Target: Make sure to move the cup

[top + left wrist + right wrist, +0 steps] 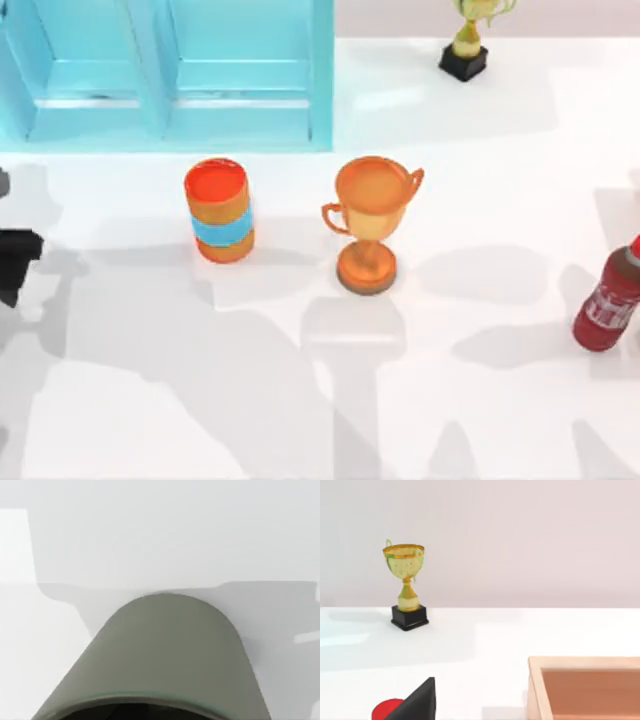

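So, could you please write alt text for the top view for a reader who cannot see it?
An orange cup with a blue band stands on a white table, just left of an orange trophy. A blue cabinet sits behind them, a gold trophy at the far edge, and a red bottle at the right.

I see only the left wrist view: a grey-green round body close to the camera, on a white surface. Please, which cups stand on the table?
Observer: In the top view, an orange cup with a blue band stands upright, a little left of the middle.
Operator: Is anything beside it?
Observer: Yes, an orange two-handled cup stands to its right, apart from it.
Operator: And at the table's right side?
Observer: A red bottle stands at the right edge.
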